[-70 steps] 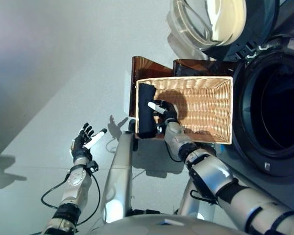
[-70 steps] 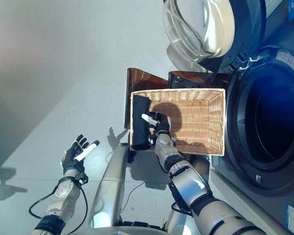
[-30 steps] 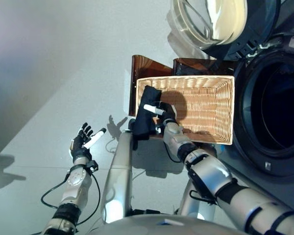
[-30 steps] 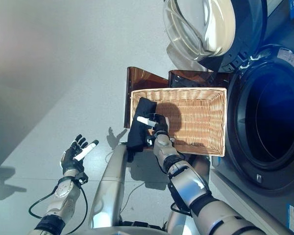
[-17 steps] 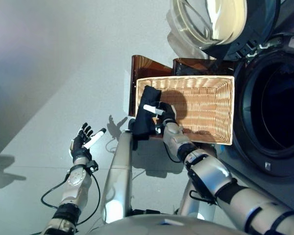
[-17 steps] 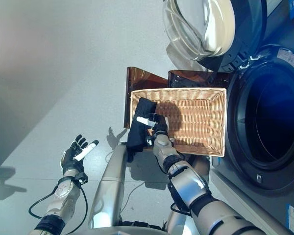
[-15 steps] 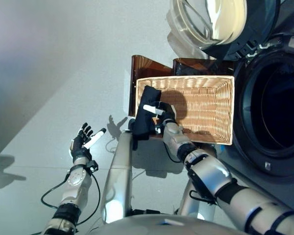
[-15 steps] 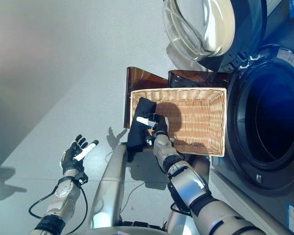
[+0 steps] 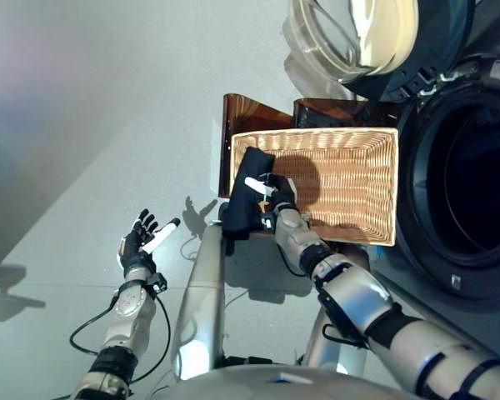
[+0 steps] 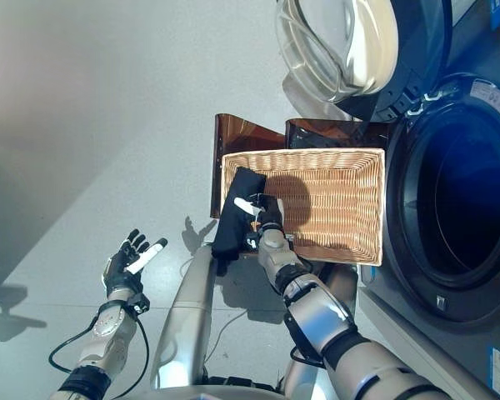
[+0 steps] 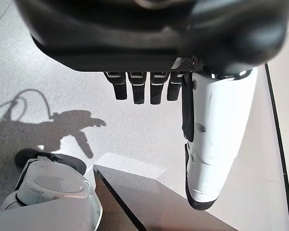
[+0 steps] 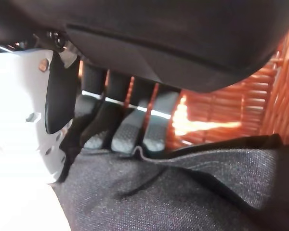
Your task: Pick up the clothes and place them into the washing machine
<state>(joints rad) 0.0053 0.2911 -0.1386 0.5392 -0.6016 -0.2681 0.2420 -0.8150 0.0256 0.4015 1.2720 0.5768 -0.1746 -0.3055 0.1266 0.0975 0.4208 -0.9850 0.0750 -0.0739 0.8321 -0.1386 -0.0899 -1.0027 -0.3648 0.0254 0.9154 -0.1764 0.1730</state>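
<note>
Your right hand (image 9: 277,200) sits at the left end of the basket (image 9: 350,179), fingers and white-capped thumb pinched on the dark cloth (image 9: 243,196). The right wrist view confirms it: fingers (image 12: 127,132) curled down onto the fabric (image 12: 183,187), thumb pressing from the other side. The cloth is bunched and partly lifted — its upper part is inside the basket at the left wall, its lower part drapes over the near-left rim and hangs outside.

Your left hand (image 9: 140,242) hangs low over the grey floor (image 9: 83,125), well apart from the basket, fingers (image 11: 139,89) straight and spread, holding nothing.

The basket rests on a brown stand (image 9: 250,112) just beside the washer (image 9: 471,167). The drum opening is dark (nothing can be made out inside), and the door (image 9: 358,37) is swung open — it stands above the basket's far side.
</note>
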